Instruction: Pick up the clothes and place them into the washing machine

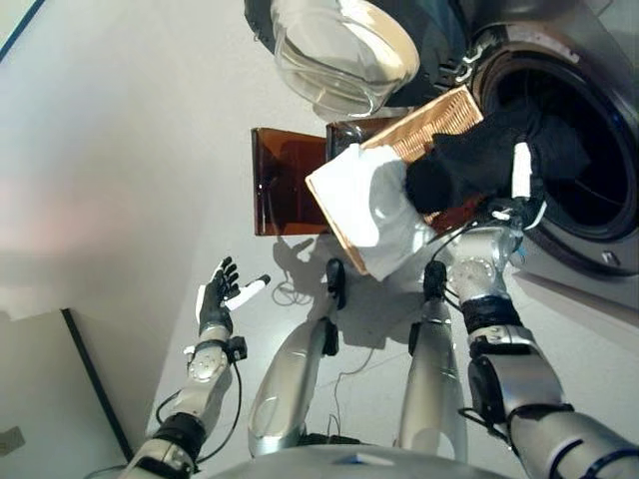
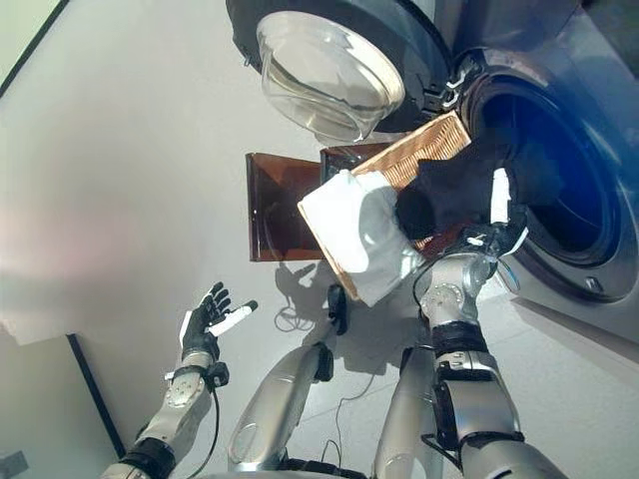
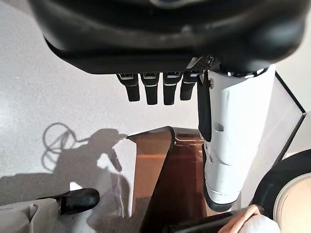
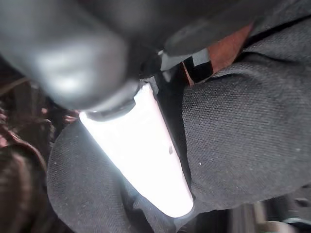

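The wicker basket [image 1: 429, 125] stands upright in front of the washing machine [image 1: 589, 150]. A white garment [image 1: 364, 200] hangs over its near half. A black garment [image 1: 469, 160] spills from its upper edge into the drum. My right hand [image 1: 521, 172] grips the black garment at the drum opening. Its white-covered thumb [image 4: 146, 155] presses on the black cloth [image 4: 243, 136], and its fingers are hidden behind the cloth. My left hand [image 1: 220, 299] hangs open and empty over the floor to the left, its fingers straight [image 3: 150, 90].
The machine's round glass door [image 1: 339, 50] stands open, above and left of the basket. The low dark brown box [image 1: 285, 180] sits on the floor to the left of the machine, partly under the basket. A white panel [image 1: 40, 389] lies at the lower left.
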{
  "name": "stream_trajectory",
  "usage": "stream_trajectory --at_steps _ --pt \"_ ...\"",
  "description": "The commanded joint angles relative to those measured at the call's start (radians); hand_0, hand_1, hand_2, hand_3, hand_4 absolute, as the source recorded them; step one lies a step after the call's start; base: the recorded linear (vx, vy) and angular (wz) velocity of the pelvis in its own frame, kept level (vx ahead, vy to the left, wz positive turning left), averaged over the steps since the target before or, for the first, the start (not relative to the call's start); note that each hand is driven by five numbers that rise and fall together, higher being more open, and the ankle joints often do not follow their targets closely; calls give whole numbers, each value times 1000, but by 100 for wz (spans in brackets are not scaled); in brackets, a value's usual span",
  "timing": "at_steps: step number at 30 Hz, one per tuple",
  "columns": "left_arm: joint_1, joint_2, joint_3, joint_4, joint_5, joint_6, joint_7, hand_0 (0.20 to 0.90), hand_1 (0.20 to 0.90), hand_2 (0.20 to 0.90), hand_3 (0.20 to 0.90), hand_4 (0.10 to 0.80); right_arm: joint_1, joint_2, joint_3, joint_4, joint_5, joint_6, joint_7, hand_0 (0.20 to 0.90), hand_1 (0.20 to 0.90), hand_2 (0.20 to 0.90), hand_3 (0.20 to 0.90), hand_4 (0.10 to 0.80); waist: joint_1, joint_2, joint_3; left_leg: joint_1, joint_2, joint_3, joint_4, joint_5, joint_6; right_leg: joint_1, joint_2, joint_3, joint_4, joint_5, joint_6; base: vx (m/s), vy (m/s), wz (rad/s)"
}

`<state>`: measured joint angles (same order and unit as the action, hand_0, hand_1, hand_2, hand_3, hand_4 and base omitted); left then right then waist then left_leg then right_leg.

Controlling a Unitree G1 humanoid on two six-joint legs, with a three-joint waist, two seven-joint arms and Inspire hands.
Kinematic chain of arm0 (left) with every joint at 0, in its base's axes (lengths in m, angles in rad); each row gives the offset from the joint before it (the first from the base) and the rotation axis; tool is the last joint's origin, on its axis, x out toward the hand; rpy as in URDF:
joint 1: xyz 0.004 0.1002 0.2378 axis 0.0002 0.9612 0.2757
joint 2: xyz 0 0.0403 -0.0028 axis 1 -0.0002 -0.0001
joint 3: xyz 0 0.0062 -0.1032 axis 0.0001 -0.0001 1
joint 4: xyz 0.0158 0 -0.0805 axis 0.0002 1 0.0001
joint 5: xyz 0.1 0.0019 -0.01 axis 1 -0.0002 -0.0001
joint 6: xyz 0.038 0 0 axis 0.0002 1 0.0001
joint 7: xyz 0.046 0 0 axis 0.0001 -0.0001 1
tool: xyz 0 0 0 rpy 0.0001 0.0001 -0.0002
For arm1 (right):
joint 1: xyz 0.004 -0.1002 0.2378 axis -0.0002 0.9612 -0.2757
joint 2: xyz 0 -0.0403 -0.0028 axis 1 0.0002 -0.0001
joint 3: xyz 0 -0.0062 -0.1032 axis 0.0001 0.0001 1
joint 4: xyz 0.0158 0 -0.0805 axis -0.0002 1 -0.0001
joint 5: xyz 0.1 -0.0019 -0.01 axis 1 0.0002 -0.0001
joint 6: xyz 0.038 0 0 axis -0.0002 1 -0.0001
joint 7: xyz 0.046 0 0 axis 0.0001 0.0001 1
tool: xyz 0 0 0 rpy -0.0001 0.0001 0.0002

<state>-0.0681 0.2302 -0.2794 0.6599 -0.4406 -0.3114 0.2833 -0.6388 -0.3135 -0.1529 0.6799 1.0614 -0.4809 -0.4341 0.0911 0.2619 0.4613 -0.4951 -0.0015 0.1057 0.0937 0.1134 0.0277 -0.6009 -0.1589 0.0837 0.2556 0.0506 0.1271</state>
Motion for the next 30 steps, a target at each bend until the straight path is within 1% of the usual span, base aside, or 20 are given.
stream_trajectory --at_steps 1,4,7,13,19,21,23,24,28,30 --pt "57 20 -6 20 -9 -41 11 900 900 900 900 800 -60 -118 -44 -98 -10 -112 45 200 200 200 200 300 -8 52 -96 -32 -25 5 24 -42 -60 32 17 34 111 -152 -36 0 0 0" --pt "60 21 -12 21 -12 -44 3 900 900 900 900 800 -118 -175 -63 -52 12 -116 38 200 200 200 200 300 -2 61 -105 -35 -23 6 22 -39 -60 26 17 37 113 -149 -36 13 -8 -2" --pt "65 22 -19 29 -19 -43 -7 900 900 900 900 800 -170 -220 -83 -19 45 -128 32 200 200 200 200 300 -3 65 -114 -26 -25 8 18 -45 -62 32 15 41 117 -160 -36 30 -6 -2" --pt "69 27 -29 45 -24 -44 -20 900 900 900 900 800 -307 -358 -89 86 87 -130 17 200 200 200 200 300 10 82 -135 -20 -25 10 5 -36 -65 29 19 43 117 -157 -35 0 0 0" --pt "75 34 -46 66 -30 -46 -36 900 900 900 900 800 -451 -498 -37 217 100 -93 3 200 200 200 200 300 22 91 -158 -12 -28 9 -2 -37 -65 29 17 45 120 -162 -33 36 -10 1" --pt "75 36 -56 65 -34 -46 -41 900 900 900 900 800 -520 -548 -6 271 117 -81 1 200 200 200 200 300 28 94 -166 -11 -27 12 -3 -38 -66 28 15 45 120 -164 -31 39 -7 1" --pt "75 35 -60 67 -36 -48 -45 900 900 900 900 800 -554 -569 9 297 131 -78 5 200 200 200 200 300 30 97 -169 -10 -28 12 -5 -38 -67 27 15 45 120 -165 -31 15 -7 1" --pt "76 39 -71 63 -40 -49 -49 900 900 900 900 800 -603 -604 28 335 143 -73 -1 200 200 200 200 300 34 99 -172 -9 -28 11 -5 -38 -68 26 15 45 123 -166 -30 0 0 0" --pt "72 41 -85 54 -44 -50 -50 900 900 900 900 800 -683 -639 63 384 177 -81 -20 200 200 200 200 300 35 107 -172 -10 -29 12 -8 -34 -69 18 16 48 128 -169 -31 10 -8 5" --pt "68 40 -88 50 -46 -49 -46 900 900 900 900 800 -707 -630 53 370 200 -116 -41 200 200 200 200 300 35 113 -172 -11 -29 14 -13 -31 -69 16 16 50 129 -169 -30 23 -4 8"
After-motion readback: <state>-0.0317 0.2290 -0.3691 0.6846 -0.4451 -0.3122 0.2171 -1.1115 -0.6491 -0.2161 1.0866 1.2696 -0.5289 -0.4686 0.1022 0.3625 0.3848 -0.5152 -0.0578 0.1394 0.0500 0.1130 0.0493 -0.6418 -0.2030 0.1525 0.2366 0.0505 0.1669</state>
